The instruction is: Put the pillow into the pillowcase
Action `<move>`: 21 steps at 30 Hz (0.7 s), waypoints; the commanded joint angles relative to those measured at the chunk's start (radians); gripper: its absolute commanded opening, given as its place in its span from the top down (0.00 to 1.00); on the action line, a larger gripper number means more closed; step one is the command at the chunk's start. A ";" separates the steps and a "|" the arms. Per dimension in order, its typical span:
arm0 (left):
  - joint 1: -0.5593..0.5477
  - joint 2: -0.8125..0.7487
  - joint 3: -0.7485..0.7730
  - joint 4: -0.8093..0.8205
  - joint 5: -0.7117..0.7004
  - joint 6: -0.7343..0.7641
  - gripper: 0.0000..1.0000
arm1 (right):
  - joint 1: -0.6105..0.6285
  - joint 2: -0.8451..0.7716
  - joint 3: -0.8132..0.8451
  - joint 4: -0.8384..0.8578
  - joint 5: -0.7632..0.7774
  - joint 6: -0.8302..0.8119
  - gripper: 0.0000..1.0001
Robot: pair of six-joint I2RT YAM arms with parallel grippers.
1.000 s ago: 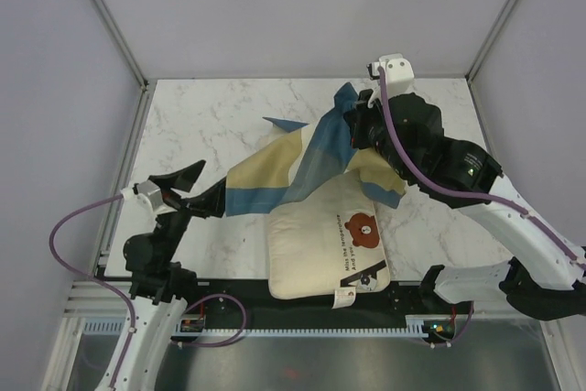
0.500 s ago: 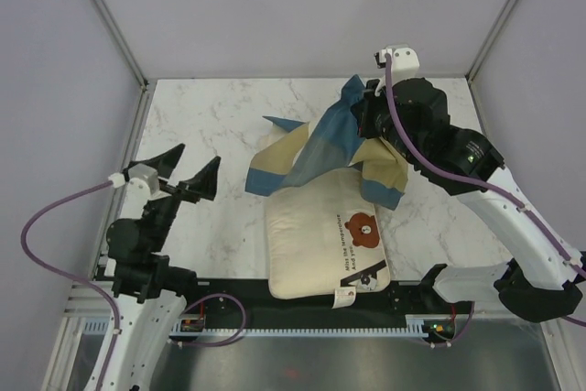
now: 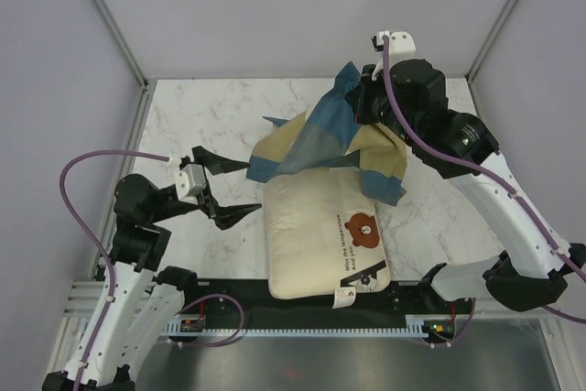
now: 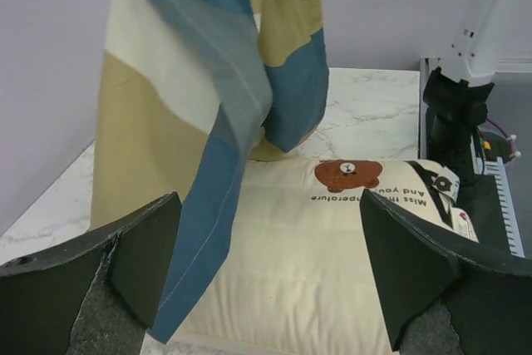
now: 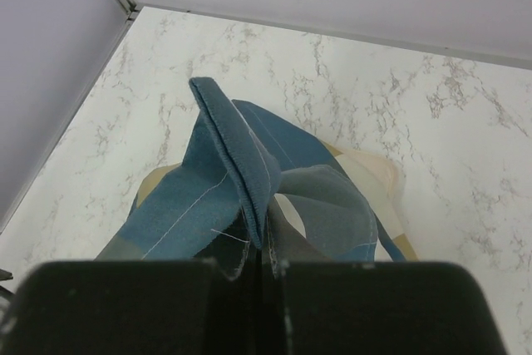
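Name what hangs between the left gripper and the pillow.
Partly the pillowcase's hanging lower edge, in the left wrist view; otherwise bare marble tabletop, in the top view.

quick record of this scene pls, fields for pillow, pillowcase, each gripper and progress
pillow: lies flat at the near side of the marble table, bear print up
pillowcase: held up by a bunched edge, hanging over the pillow's far end
right gripper: shut on the pillowcase, raised above the table
left gripper: open, empty, beside the pillow's left edge, facing the hanging cloth
progress: pillow not yet inside the pillowcase
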 commanded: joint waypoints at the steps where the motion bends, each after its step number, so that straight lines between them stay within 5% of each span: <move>1: -0.040 0.021 0.040 -0.056 0.105 0.093 0.04 | -0.008 0.010 0.057 0.025 -0.033 -0.001 1.00; 12: -0.353 0.202 0.108 -0.158 -0.462 0.238 0.07 | -0.013 0.021 0.093 0.023 -0.079 0.018 1.00; 21: -0.365 0.161 0.077 -0.046 -0.687 0.220 0.16 | -0.014 0.018 0.094 0.025 -0.109 0.027 1.00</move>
